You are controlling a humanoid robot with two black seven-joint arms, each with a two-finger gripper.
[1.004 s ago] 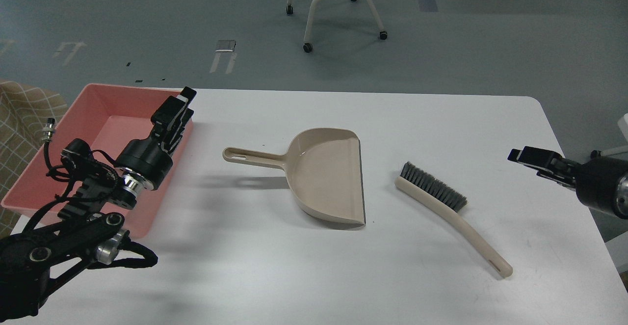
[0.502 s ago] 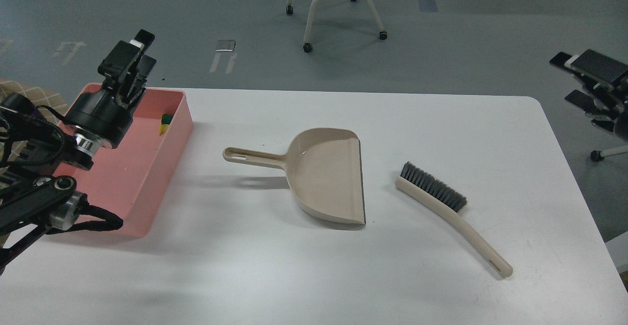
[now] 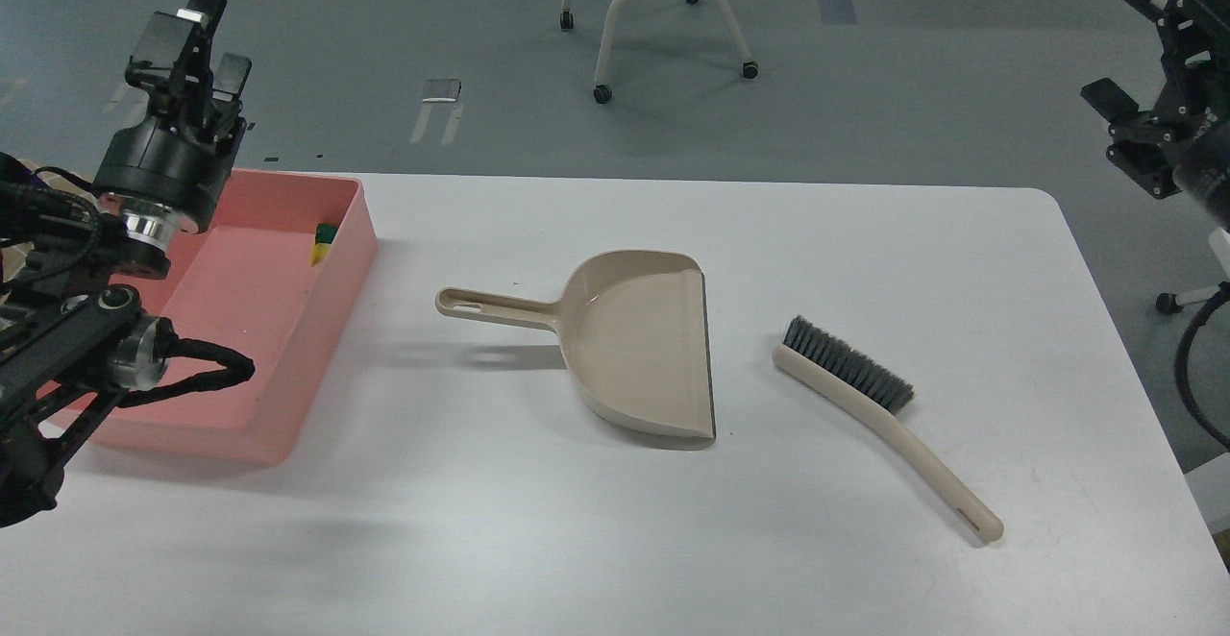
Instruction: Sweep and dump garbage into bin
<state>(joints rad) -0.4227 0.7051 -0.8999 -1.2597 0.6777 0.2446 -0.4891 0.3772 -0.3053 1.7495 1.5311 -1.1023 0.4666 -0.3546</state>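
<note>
The pink bin (image 3: 279, 396) lies at the table's left edge. A yellow sponge piece with green backing (image 3: 321, 243) rests inside it against the right wall, near the far corner. The pale triangular slice is not visible. My left gripper (image 3: 204, 40) is raised above the bin's far left part, pointing up, fingers apart and empty. My right gripper (image 3: 1129, 40) is raised high past the table's right edge, fingers wide apart and empty. The beige dustpan (image 3: 639, 348) lies empty at mid-table, with the beige brush (image 3: 870, 391) to its right.
A white-legged chair on castors (image 3: 653, 2) stands on the grey floor beyond the table. My left arm's links and cables (image 3: 115, 357) cover the bin's left side. The table's far edge runs just behind the bin.
My left gripper rose from over the bin's right wall and moved up and left, uncovering the sponge piece. My right gripper rose from the table's right edge to the upper right.
</note>
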